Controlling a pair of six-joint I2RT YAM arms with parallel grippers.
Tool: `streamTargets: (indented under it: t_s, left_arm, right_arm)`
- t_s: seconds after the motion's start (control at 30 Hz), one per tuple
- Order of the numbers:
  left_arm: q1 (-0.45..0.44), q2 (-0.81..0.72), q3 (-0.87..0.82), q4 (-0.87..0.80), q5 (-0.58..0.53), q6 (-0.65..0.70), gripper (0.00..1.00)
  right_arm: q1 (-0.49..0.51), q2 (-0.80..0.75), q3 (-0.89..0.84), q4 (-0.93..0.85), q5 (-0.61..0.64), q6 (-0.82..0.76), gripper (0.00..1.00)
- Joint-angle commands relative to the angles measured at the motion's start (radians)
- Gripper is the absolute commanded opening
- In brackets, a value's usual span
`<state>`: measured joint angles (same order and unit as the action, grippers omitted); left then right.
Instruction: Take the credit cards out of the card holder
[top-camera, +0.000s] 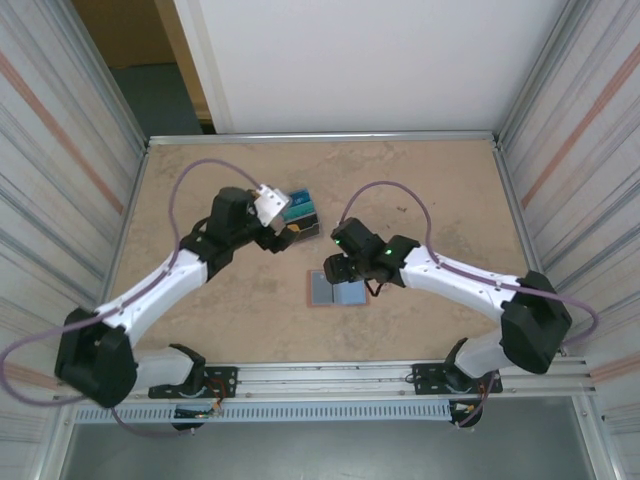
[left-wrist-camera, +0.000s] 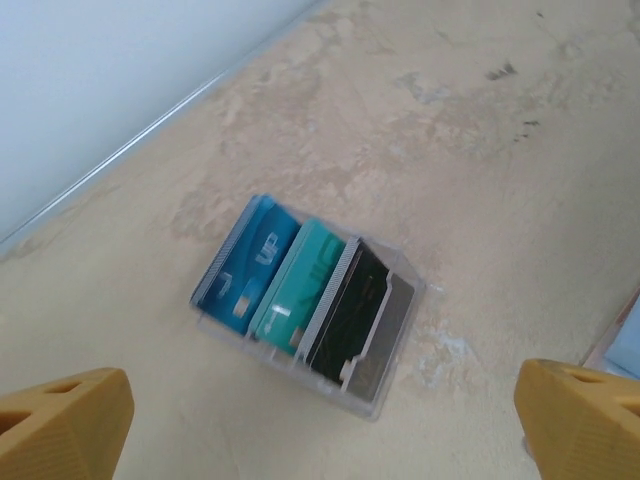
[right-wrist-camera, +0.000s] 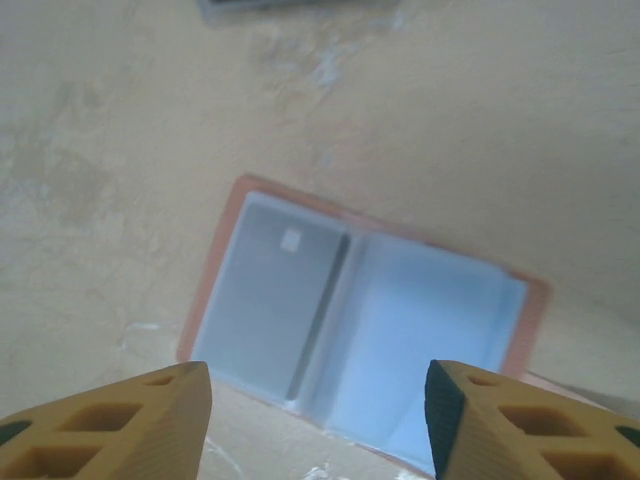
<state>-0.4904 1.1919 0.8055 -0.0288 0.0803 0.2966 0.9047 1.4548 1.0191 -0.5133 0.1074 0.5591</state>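
The right gripper (right-wrist-camera: 315, 425) has two mustard-yellow plastic fingers (right-wrist-camera: 110, 420) with hollow ribbing. It hangs well above the card holder, jaws part-way apart and nothing between them.

Beneath it, the card holder (right-wrist-camera: 208, 270) is a flat salmon-pink bifold wallet with pale blue lining. It lies spread open on the mottled beige table (right-wrist-camera: 90, 150), near the table's middle in the overhead view. On the left of the right wrist view, one pocket holds a pale grey-blue credit card (right-wrist-camera: 275, 300) with a small white square near its top. The other pocket looks empty, though I cannot be sure.

The left gripper (left-wrist-camera: 320, 440) is spread wide and empty above a small boxy stand (left-wrist-camera: 400, 300) with clear walls. The stand sits farther from the arm bases than the wallet and apart from it. A blue card (left-wrist-camera: 250, 260) and a teal card (left-wrist-camera: 295, 290) lean in its slots. Beside them is a dark panel (left-wrist-camera: 350, 310), either a card or a divider.

The remaining card is probably light, stiff and slick, and it lies nearly flush in its sleeve. The soft wallet would likely slide or lift with any pull. The best hold is likely the card's exposed edge near the centre fold, pinched thinly, with the wallet pressed down.
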Motion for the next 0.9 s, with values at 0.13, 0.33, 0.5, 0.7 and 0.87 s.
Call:
streamTargets:
  t_s: [0.13,0.33,0.5,0.7,0.87]
  left_arm:
    - [0.003,-0.238,-0.218,0.139,-0.193,-0.301,0.99]
    - [0.012,-0.374,-0.347,0.188,-0.252,-0.390,0.99]
    - [0.019,-0.405,-0.379,0.171,-0.261,-0.415,0.99]
    - [0.019,-0.401,-0.387,0.160,-0.266,-0.422,0.99]
    - [0.021,-0.398,-0.391,0.153,-0.268,-0.419,0.99]
  right_arm:
    - [0.062,0.154,0.098,-0.051,-0.019,0.062,0.47]
    - [0.084,0.252,0.151,-0.072,-0.031,0.064,0.48]
    - [0.110,0.337,0.207,-0.104,-0.016,0.064,0.49]
    - [0.124,0.411,0.252,-0.135,0.006,0.065,0.52]
    - [0.125,0.442,0.257,-0.137,0.007,0.067,0.55]
